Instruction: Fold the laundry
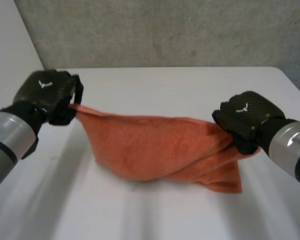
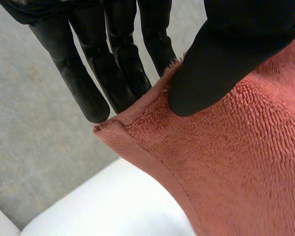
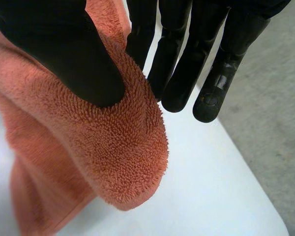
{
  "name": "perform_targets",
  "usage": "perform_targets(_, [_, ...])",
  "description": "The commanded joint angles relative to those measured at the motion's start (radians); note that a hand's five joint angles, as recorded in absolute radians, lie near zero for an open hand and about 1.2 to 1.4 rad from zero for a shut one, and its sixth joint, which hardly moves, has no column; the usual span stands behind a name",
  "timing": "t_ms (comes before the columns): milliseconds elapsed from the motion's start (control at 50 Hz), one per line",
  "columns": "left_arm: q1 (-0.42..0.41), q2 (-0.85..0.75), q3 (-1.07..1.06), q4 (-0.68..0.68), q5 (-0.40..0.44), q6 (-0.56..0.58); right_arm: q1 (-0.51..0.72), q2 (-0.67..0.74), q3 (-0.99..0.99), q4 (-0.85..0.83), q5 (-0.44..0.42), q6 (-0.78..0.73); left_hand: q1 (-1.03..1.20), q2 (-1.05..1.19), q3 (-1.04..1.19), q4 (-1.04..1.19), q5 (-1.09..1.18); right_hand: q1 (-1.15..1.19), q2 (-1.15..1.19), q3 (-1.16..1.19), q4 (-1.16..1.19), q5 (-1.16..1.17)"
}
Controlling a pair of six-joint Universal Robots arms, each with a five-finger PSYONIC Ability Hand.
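Left hand (image 1: 47,95) pinches orange towel (image 1: 150,147) at left corner, right hand (image 1: 247,120) clamps bunched right edge — lifted to spread above surface (image 1: 190,85), ready for folding.

You've got a terry-cloth towel (image 1: 155,150), its looped pile fuzzy and matt, the hem (image 2: 147,162) flat-woven. Your left robot hand (image 1: 47,95) and right robot hand (image 1: 247,120) show a carbon-weave back with a slight sheen; the fingers (image 2: 83,93) are smooth, glossy black plastic. The table (image 1: 165,85) looks smooth, matt white; upper frame, the wall (image 1: 165,30) is rough grey concrete.
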Motion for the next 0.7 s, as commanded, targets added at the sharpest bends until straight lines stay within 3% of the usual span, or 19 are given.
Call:
perform_targets(20, [0.042, -0.145, -0.024, -0.014, -0.003, 0.139, 0.005, 0.134, -0.009, 0.045, 0.015, -0.098, 0.271, 0.199, 0.206, 0.202, 0.247, 0.438, 0.219, 0.207, 0.208, 0.235])
perform_targets(160, [0.041, -0.330, 0.080, 0.080, -0.016, 0.188, 0.013, 0.272, -0.075, -0.027, 0.030, -0.092, 0.271, 0.199, 0.206, 0.202, 0.247, 0.438, 0.219, 0.207, 0.208, 0.235])
perform_targets(200, [0.036, -0.365, 0.129, 0.110, -0.028, 0.191, 0.013, 0.327, -0.155, -0.126, 0.048, -0.091, 0.271, 0.199, 0.206, 0.202, 0.247, 0.438, 0.219, 0.207, 0.208, 0.235])
perform_targets(260, [0.015, -0.431, 0.328, 0.190, -0.078, 0.196, 0.013, 0.363, -0.287, -0.228, 0.096, -0.089, 0.271, 0.199, 0.206, 0.202, 0.247, 0.438, 0.219, 0.207, 0.208, 0.235])
perform_targets(340, [-0.017, -0.436, 0.563, 0.285, -0.124, 0.188, 0.017, 0.365, -0.475, -0.379, 0.157, -0.075, 0.271, 0.199, 0.206, 0.202, 0.247, 0.438, 0.219, 0.207, 0.208, 0.235])
perform_targets(420, [-0.023, -0.386, 0.708, 0.443, -0.151, 0.179, 0.022, 0.316, -0.572, -0.568, 0.164, -0.057, 0.271, 0.199, 0.206, 0.202, 0.247, 0.438, 0.219, 0.207, 0.208, 0.235])
perform_targets(520, [-0.020, -0.300, 0.707, 0.604, -0.158, 0.156, 0.028, 0.177, -0.536, -0.716, 0.158, -0.022, 0.271, 0.199, 0.206, 0.202, 0.247, 0.438, 0.219, 0.207, 0.208, 0.235])
perform_targets(700, [-0.022, -0.264, 0.415, 0.591, -0.155, 0.110, 0.031, 0.158, -0.226, -0.614, 0.142, -0.011, 0.271, 0.199, 0.206, 0.202, 0.247, 0.438, 0.219, 0.207, 0.208, 0.235])
